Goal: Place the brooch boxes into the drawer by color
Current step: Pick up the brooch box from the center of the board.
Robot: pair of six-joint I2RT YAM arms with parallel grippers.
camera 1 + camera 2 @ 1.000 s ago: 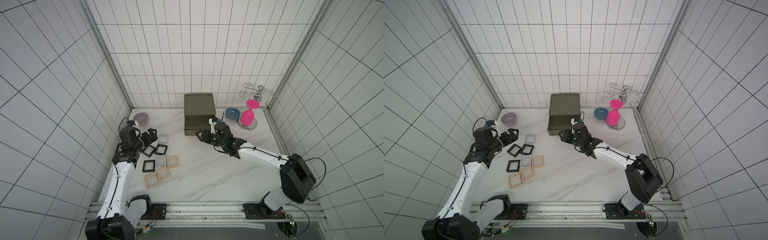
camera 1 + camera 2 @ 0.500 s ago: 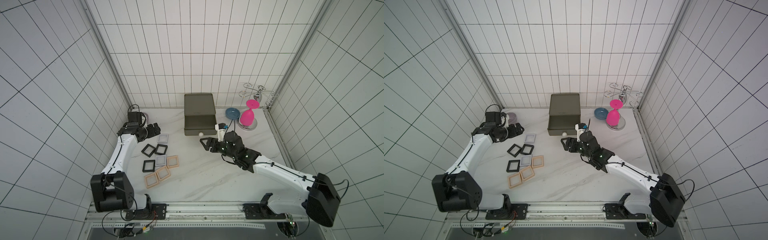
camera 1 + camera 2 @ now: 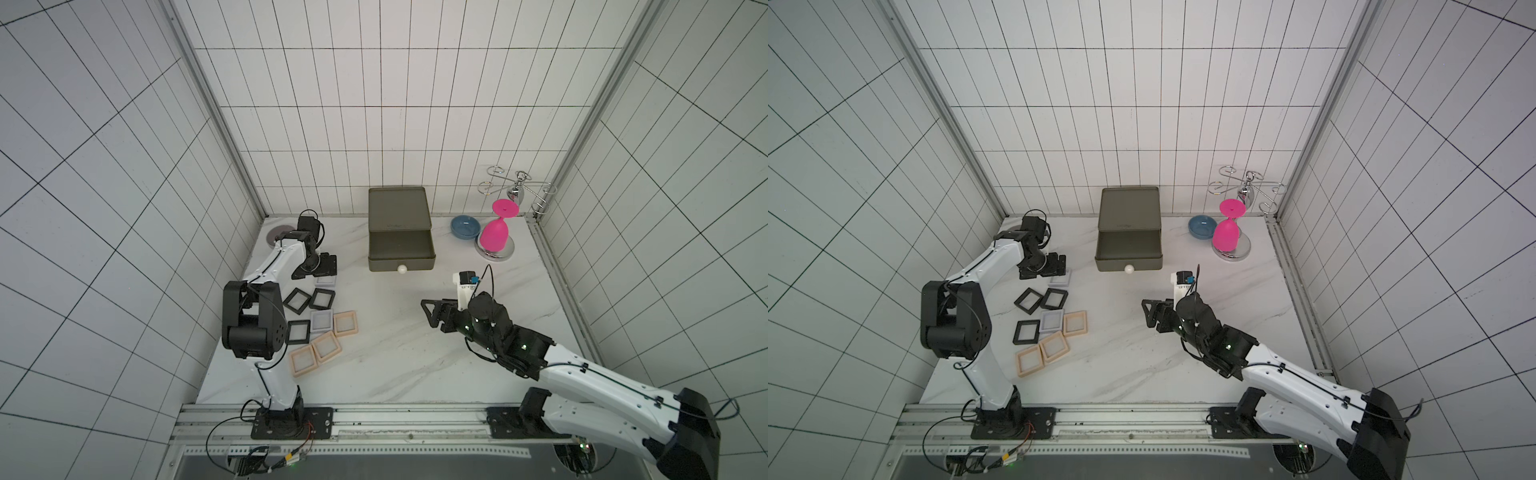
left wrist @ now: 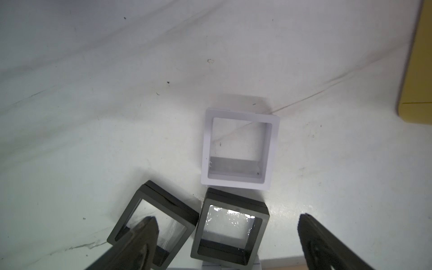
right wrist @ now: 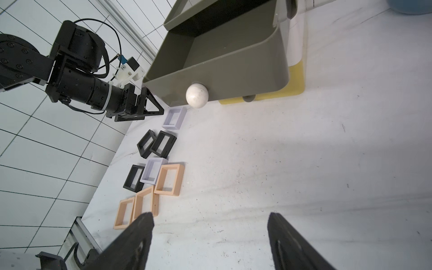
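Probably light, stiff, slick: pinch the black brooch box (image 4: pixel 236 201) across opposite edges; left gripper (image 4: pixel 228 222) and right gripper (image 5: pixel 210 219) gape empty.

Grey bowl (image 3: pixel 277 233) — partly behind left arm (image 3: pixel 279 266)

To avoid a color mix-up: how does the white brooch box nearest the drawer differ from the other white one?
The far white box lies at the cluster's end, near the open left gripper; the middle white box sits inside it. The far white box has only the black pair beside it; the middle white box is flanked by the lone black box and a peach box. Both are flat, clear-centred square frames.
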